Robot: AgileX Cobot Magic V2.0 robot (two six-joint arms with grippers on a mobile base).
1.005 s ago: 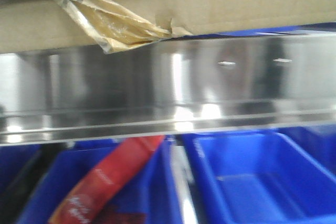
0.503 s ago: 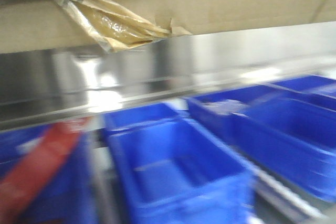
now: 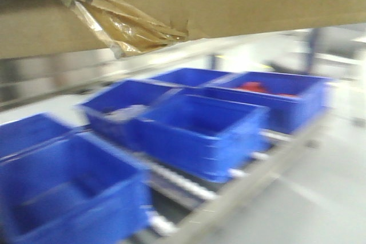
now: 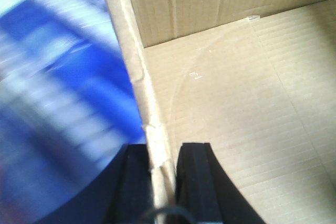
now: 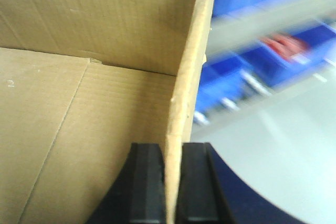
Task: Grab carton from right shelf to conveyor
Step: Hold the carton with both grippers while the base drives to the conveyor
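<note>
Fingers (image 4: 195,182) (black, padded) of left gripper (image 4: 160,187) are closed to a narrow slit on left wall of brown corrugated-card carton (image 4: 247,103). One pad sits inside, one outside, w/ wall edge clamped betw. them. Right gripper (image 5: 172,187) does likewise on opp. wall, pads nearly meeting across the card thickness. Carton thus hangs betw. both arms, on no shelf. In front view the carton (image 3: 240,4) fills top of frame, w/ a torn strip of crumpled tan packing tape (image 3: 123,27) dangling at left.

Change vs. 1.0 s ago: carton and tape keep same place in frame, but background has swept sideways. Steel shelf face and red packet are gone. A row of blue plastic bins (image 3: 200,132) now recedes diagonally on a steel roller line (image 3: 171,178), w/ grey floor (image 3: 320,192) at right. Heavy motion blur shows outside the carton in all 3 views. Inferred: robot is turning w/ load, i.e. pick is done and transfer is under way; release not yet.

Surroundings: far bin holds red items (image 3: 254,87), unidentifiable; a middle bin has pale contents (image 3: 128,112), blurred. Whether the roller line is the target conveyor cannot be told. If it is, bins occupy the visible stretch, so a free gap is needed before lowering. Risk (judgement): thin-wall pinch grips may let card flex or slip during the swing.
</note>
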